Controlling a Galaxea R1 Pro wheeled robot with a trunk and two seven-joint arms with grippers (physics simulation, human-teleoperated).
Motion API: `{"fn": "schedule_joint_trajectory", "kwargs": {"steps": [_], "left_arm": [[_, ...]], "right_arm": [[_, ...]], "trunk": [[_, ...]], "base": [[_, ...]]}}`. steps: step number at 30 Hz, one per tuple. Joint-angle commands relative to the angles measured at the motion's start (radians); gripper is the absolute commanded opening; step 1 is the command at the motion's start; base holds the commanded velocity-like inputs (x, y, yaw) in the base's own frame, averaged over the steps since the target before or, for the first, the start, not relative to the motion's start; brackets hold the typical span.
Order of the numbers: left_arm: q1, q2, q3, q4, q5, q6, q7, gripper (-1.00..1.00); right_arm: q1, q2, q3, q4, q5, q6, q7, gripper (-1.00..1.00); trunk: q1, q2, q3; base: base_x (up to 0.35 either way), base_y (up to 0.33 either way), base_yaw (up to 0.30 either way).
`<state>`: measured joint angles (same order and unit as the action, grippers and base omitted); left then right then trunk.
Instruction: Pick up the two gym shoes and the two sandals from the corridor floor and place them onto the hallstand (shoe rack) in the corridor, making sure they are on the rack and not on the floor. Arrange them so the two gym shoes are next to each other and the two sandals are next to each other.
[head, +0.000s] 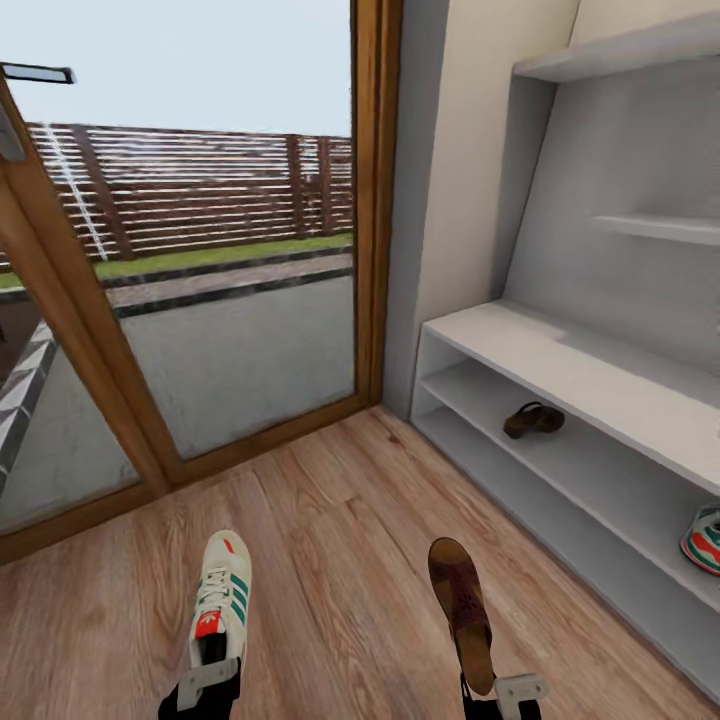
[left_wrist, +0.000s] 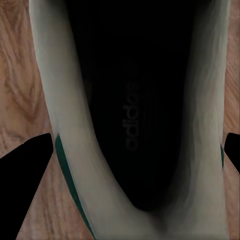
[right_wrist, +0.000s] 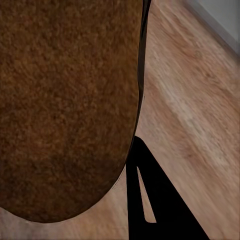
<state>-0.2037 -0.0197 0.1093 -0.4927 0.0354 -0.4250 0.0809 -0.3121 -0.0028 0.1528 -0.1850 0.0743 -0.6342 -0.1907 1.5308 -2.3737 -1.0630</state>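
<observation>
Both grippers loaded: left gripper (head: 208, 690) pinching gym shoe (head: 222, 598) at the heel, right gripper (head: 505, 695) pinching sandal (head: 461, 608).
Carry level; seat each beside its mate on hallstand (head: 560, 355): second sandal (head: 533, 419), second gym shoe (head: 704, 539).

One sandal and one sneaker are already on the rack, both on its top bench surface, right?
Not quite. In the head view the sandal and sneaker both sit on the rack's open shelf under the bench top, not on top.
</observation>
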Motion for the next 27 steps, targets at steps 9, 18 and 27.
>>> {"fn": "schedule_joint_trajectory", "kwargs": {"steps": [9,18,27], "left_arm": [[0.000,-0.001,0.002,0.000,0.003,-0.003,0.000,-1.00],[0.000,0.000,0.001,0.000,0.003,-0.003,0.000,-1.00],[0.000,0.000,0.003,0.003,0.003,-0.003,0.000,-1.00]], "right_arm": [[-0.001,0.000,0.005,0.001,0.007,-0.001,-0.010,-1.00],[-0.001,0.000,0.005,0.001,0.007,-0.001,-0.010,-1.00],[-0.001,0.000,0.005,0.001,0.007,0.000,-0.010,-1.00]], "trunk": [[0.000,0.000,-0.001],[0.000,0.000,-0.001],[0.000,0.000,-0.001]], "base": [[0.125,0.124,-0.270],[0.010,0.010,-0.270],[0.001,0.000,-0.270]]}}
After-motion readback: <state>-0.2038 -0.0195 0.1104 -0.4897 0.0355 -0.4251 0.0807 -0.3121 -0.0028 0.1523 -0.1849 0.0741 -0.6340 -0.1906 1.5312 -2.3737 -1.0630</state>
